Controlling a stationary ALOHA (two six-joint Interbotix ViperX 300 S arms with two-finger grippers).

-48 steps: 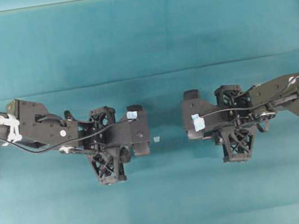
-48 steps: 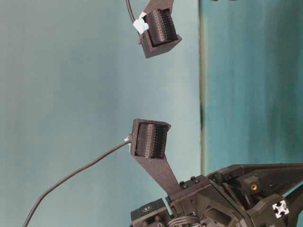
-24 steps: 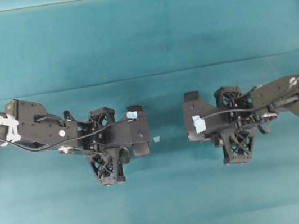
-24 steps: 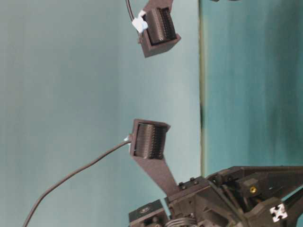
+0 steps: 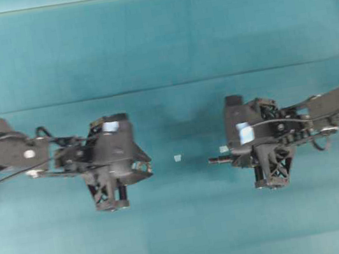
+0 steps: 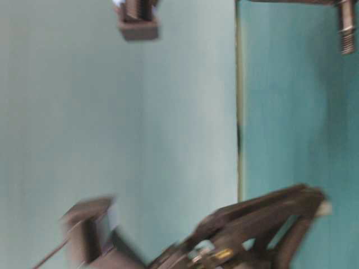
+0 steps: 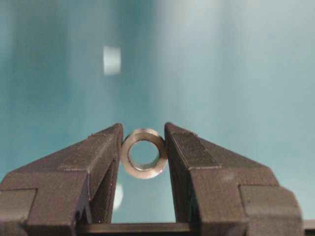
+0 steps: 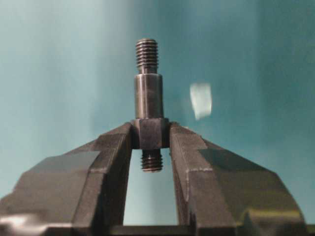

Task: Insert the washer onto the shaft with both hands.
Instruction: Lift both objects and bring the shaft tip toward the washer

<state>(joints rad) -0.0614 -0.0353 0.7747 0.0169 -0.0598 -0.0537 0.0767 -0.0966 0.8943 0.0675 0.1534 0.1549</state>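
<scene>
Round metal washer, threaded stepped shaft

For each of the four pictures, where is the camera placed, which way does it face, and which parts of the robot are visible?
Overhead exterior: above, looking straight down at the teal table; shows both arms, left gripper and right gripper.
Table-level exterior: low, blurred, seemingly turned sideways; shows gripper parts and the shaft.
Left wrist: behind its fingers, which clamp the washer.
Right wrist: behind its fingers, which clamp the shaft.
Shared: the shaft shows in overhead, table-level and right wrist views; the pale tape bit in overhead and both wrist views.
</scene>
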